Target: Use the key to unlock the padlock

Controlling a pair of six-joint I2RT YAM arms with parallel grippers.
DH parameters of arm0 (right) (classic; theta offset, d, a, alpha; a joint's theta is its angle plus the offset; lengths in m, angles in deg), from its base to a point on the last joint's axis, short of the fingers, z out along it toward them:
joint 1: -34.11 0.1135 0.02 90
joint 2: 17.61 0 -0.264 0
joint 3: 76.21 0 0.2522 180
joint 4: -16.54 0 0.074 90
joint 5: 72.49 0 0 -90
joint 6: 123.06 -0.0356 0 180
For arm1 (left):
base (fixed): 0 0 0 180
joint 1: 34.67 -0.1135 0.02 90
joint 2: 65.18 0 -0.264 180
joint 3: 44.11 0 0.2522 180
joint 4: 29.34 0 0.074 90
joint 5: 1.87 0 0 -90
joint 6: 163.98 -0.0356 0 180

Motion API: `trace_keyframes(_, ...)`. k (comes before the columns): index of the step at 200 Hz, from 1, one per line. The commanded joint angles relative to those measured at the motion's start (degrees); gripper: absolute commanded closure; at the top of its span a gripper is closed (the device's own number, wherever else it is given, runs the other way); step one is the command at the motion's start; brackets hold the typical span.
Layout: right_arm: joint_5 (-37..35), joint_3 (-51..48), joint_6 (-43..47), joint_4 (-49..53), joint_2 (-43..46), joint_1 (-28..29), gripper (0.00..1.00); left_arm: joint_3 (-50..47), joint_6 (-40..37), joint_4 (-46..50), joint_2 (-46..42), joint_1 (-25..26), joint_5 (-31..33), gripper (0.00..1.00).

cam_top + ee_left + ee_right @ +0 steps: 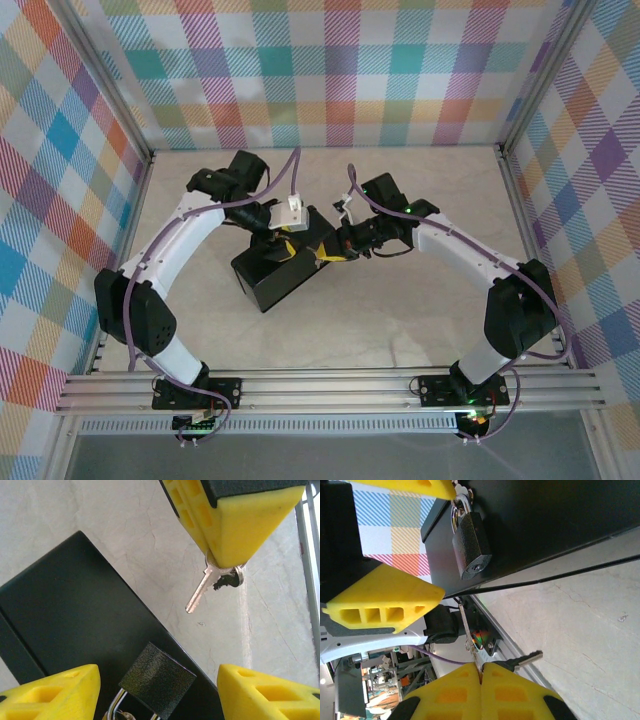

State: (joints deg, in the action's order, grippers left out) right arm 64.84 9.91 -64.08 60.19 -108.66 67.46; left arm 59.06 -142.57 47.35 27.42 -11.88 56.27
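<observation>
The left gripper (157,677), yellow wedge fingers (50,695) wide apart, stands around the grainy black padlock (159,686) against the smooth dark box (70,610); the right gripper (481,672) pinches a thin silvery key (527,657).

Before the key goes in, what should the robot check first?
1. Key pinched in right gripper: ok.
2. Padlock keyhole in sight: ok.
3. Key lined up at the keyhole: not ok, it is apart and points elsewhere.
4. Left gripper gripping the padlock: not ok, its jaws stand open on either side.
5. Key the right one for it: cannot tell.
</observation>
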Motion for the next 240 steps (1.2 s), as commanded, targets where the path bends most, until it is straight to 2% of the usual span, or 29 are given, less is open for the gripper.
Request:
trace_keyframes(1, 2.0, -1.0, -0.2, -1.4, 0.1, -0.3, 1.0, -1.4, 0.1, 0.5, -1.0, -0.3, -0.2, 0.38)
trace_keyframes(67, 3.5, -2.7, -0.1, -3.7, -0.6, -0.2, 1.0, -6.2, 2.5, -3.7, -2.5, 0.0, 5.4, 0.43)
trace_keyframes(108, 4.5, -2.7, 0.6, -4.3, -1.8, -0.2, 1.0, -6.1, 5.1, -4.8, -2.3, 1.7, 7.0, 0.5)
trace_keyframes(142, 4.5, -2.5, 0.6, -4.4, -2.4, -0.2, 1.0, -4.6, 5.9, -3.7, -1.1, 2.6, 6.9, 0.57)
trace_keyframes(240, 5.1, 3.7, 1.8, -2.7, -7.4, -1.1, 1.0, -8.9, 7.1, -7.6, -2.5, 3.1, 4.8, 0.59)
